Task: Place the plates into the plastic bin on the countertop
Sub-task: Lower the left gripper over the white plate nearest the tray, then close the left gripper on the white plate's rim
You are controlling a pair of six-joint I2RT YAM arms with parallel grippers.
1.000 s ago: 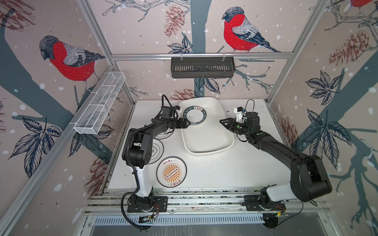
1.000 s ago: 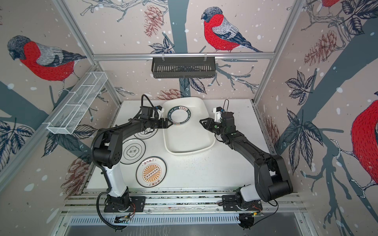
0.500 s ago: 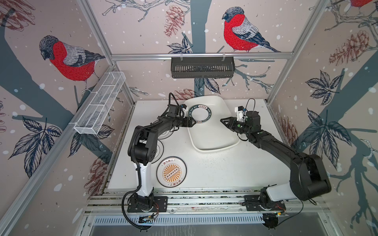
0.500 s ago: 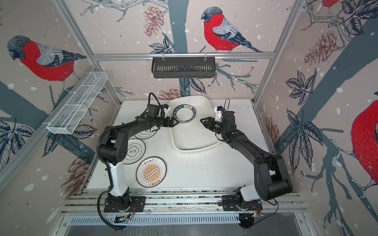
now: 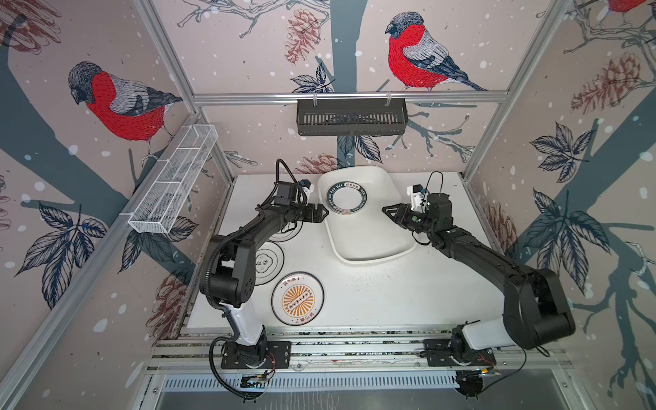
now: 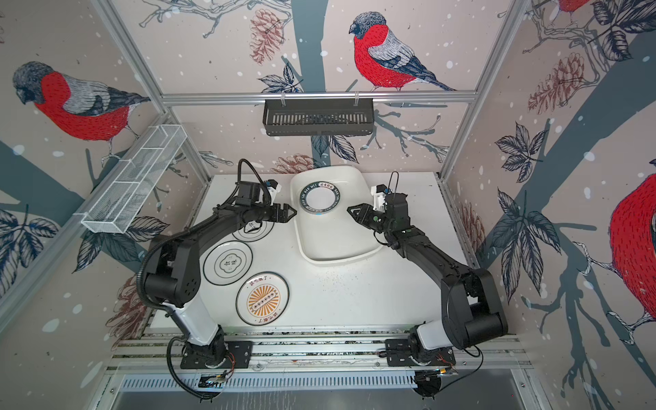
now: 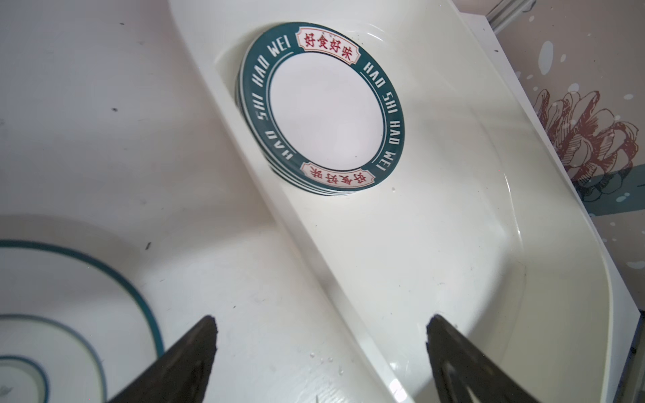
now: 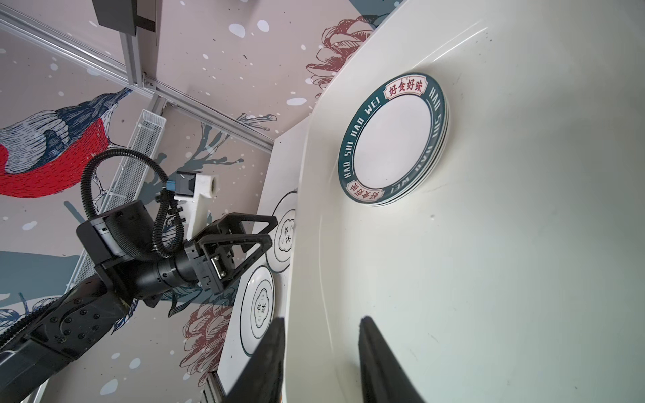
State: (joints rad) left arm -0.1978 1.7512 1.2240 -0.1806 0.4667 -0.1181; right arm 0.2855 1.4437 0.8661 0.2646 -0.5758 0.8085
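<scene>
Room: a booth whose walls [image 5: 248, 46] are papered in dusty pink with red-breasted birds, branches and pine cones. An aluminium frame [image 5: 348, 96] runs up the corners and across the back.
Table [image 5: 390, 291]: white and flat, peppered with small dark specks that are thickest just in front of the bin. Slotted rails [image 5: 355, 349] line its front edge, and both arm bases are bolted to them.
Bin [image 5: 372, 234]: a glossy white tub at the middle of the table's back edge, turned slightly askew, with its floor mostly bare.
Wire rack [image 5: 174, 191]: white mesh, fixed along the left wall above the table.
Basket [image 5: 351, 122]: black and slatted, hooked on the back rail.
Plates in the bin [image 5: 346, 199]: a short stack with green lettered rims lies flat in the bin's back left part, close against its left wall [image 7: 324, 115].
Plates on the table: three lie in a row along the left edge.
- A sunburst plate [image 5: 297, 299] lies nearest the front edge.
- A thin-rimmed plate [image 5: 268, 262] sits behind it.
- Another thin-rimmed plate [image 6: 257, 232] is partly hidden under the left arm.
Left gripper [image 5: 321, 214]: it hangs just above the bin's left rim, pointing at the stack. Its jaws are spread wide and empty [image 7: 321, 324].
Right gripper [image 5: 385, 210]: it hangs over the bin's right side, facing the stack. Its jaws are part-way apart with nothing between them [image 8: 321, 320].
</scene>
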